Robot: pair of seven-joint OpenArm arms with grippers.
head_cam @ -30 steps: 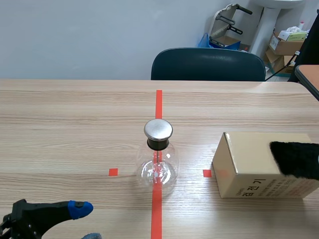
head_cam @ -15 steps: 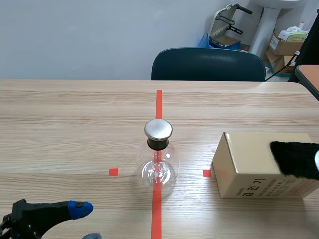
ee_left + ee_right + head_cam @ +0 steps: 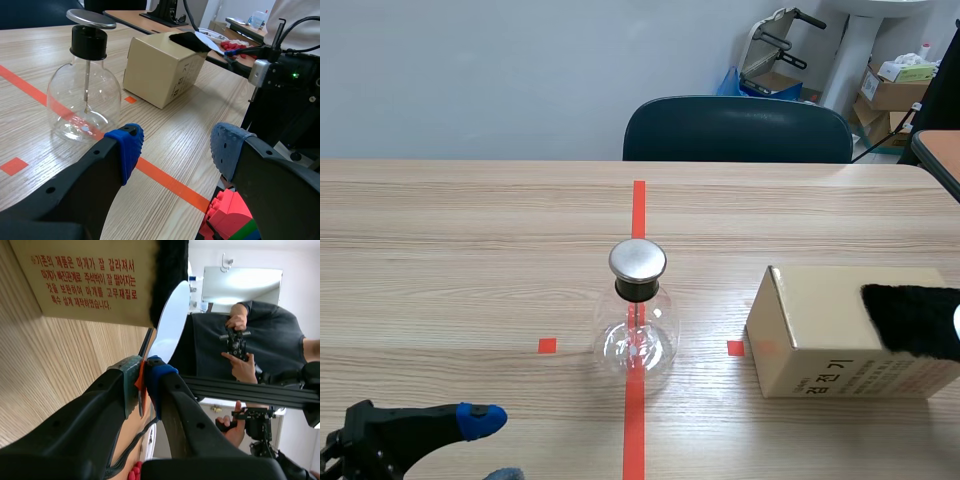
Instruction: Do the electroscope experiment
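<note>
Office, wood bench [image 3: 470, 250] | electroscope [image 3: 638, 325] mid-bench on tape line [image 3: 638, 205] | your right jaws clenched on white paddle [image 3: 172, 320], at fur [image 3: 910, 315] atop box [image 3: 815, 335], right edge | left jaws released, near-left corner | likely charging; next carry paddle to cap [image 3: 638, 260].

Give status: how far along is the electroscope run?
Done: the right gripper is shut on the thin handle of a white flat paddle. In hand: the paddle sits at the black fur pad on the tan cardboard box, probably for charging. Left: carrying it to the round metal cap of the clear glass flask, which stands untouched. The left gripper is open, holding nothing.
</note>
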